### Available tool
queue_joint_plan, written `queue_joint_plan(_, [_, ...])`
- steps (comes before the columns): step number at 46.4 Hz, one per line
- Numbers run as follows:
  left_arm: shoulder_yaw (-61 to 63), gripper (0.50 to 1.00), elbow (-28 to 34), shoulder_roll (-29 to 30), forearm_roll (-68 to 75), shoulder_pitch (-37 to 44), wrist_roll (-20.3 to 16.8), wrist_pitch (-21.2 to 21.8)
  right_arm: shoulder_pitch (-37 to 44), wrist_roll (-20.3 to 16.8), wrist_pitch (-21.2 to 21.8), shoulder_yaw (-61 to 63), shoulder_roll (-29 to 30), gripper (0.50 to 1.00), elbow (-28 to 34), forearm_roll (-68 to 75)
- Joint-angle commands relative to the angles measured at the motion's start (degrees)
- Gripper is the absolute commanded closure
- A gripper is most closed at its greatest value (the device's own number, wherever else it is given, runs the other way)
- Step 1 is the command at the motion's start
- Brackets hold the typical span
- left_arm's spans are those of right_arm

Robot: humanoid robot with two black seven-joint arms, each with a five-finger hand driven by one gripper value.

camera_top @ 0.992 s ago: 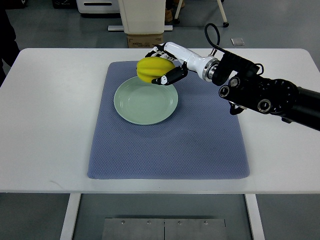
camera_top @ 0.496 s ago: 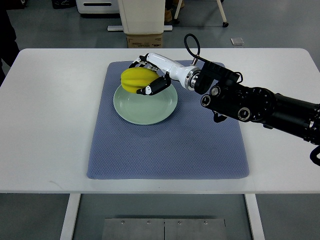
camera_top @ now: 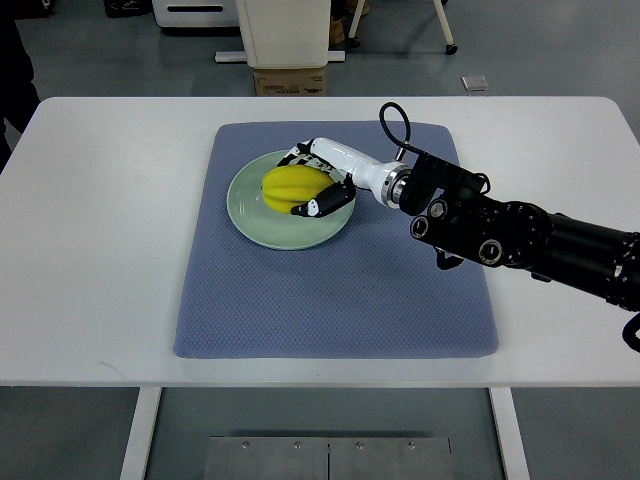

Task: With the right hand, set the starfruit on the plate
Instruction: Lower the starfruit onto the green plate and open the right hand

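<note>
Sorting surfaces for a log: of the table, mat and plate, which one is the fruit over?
The pale green plate: the starfruit, gripped by the right hand, sits within its rim, unlike the blue mat or white table.

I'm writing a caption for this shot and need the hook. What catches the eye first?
The bright yellow starfruit stands out, over the pale green plate at the far end of the blue mat. The right hand is wrapped around it, its black arm reaching in from the right.
</note>
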Motion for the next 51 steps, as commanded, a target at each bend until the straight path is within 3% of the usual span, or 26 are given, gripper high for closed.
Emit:
queue_joint_plan(1, [0.00, 0.500, 0.00, 0.00, 0.00, 0.00, 0.00, 0.00, -0.42, -0.04, 0.01, 0.01, 0.00, 1.000, 0.01, 0.00])
queue_joint_plan(26, [0.00, 0.500, 0.00, 0.00, 0.00, 0.00, 0.00, 0.00, -2.53, -0.92, -0.34, 0.01, 0.00, 1.000, -0.34, 0.00])
queue_joint_plan(33, [0.00, 0.500, 0.00, 0.00, 0.00, 0.00, 0.00, 0.00, -2.53, -0.92, -0.34, 0.01, 0.00, 0.687, -0.34, 0.09])
queue_joint_plan(36, [0.00, 0.500, 0.00, 0.00, 0.00, 0.00, 0.00, 0.00, -2.53, -0.92, -0.34, 0.01, 0.00, 0.524, -0.34, 0.09])
queue_joint_plan(51, [0.00, 0.500, 0.00, 0.00, 0.00, 0.00, 0.00, 0.00, -2.62, -0.92, -0.34, -0.87, 0.00, 0.500, -0.34, 0.09])
